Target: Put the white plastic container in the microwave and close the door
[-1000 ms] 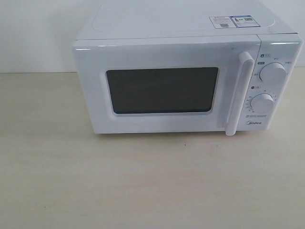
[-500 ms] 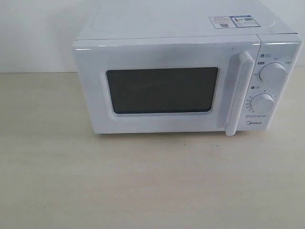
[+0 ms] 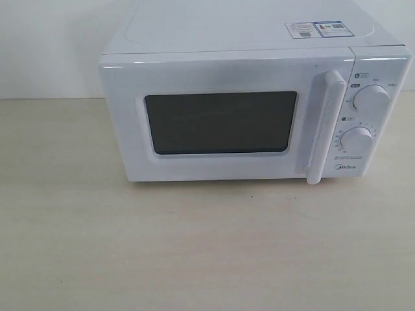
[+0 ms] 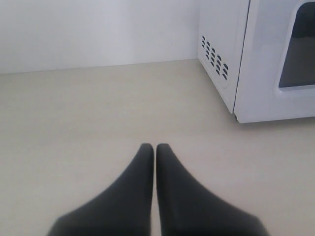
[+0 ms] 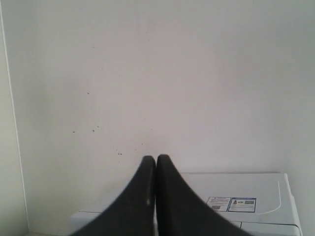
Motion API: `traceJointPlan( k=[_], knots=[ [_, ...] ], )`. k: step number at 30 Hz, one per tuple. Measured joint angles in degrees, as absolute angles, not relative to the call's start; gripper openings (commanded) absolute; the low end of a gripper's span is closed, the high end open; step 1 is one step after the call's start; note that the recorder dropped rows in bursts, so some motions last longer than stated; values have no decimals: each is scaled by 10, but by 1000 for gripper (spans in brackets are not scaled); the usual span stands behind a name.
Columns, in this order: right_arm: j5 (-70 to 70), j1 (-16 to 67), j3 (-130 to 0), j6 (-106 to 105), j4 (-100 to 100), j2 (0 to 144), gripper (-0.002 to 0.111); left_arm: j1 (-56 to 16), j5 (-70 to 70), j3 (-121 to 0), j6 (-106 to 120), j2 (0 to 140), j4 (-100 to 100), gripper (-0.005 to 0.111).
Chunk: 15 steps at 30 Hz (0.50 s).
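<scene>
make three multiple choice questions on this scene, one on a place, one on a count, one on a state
1. Where on the microwave is the sticker?
A. top
B. front
C. left side

2. How many dials does it have?
A. one
B. two
C. three

3. The door is:
A. wide open
B. half open
C. shut

Answers:
1 A, the sticker lies flat on the top panel near the right rear.
2 B, two round dials sit one above the other beside the handle.
3 C, the door lies flush with the front.
</scene>
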<state>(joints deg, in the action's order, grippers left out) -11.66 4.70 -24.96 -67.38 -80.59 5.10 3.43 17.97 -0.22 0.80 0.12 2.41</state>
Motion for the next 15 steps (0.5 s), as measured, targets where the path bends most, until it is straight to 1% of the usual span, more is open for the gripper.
traceJointPlan(
  k=[6, 10, 13, 14, 15],
  knots=[
    [-122, 47, -250, -651, -792, 51, 0, 34, 180, -2, 8, 1, 24, 4],
    [-124, 47, -241, -590, -673, 50, 0, 34, 180, -2, 8, 1, 24, 4],
    [-120, 47, -211, -440, -527, 50, 0, 34, 180, -2, 8, 1, 24, 4],
    [-114, 47, -197, -373, -457, 50, 0, 34, 180, -2, 8, 1, 24, 4],
    [-110, 47, -174, -260, -380, 50, 0, 34, 180, -2, 8, 1, 24, 4]
  ],
)
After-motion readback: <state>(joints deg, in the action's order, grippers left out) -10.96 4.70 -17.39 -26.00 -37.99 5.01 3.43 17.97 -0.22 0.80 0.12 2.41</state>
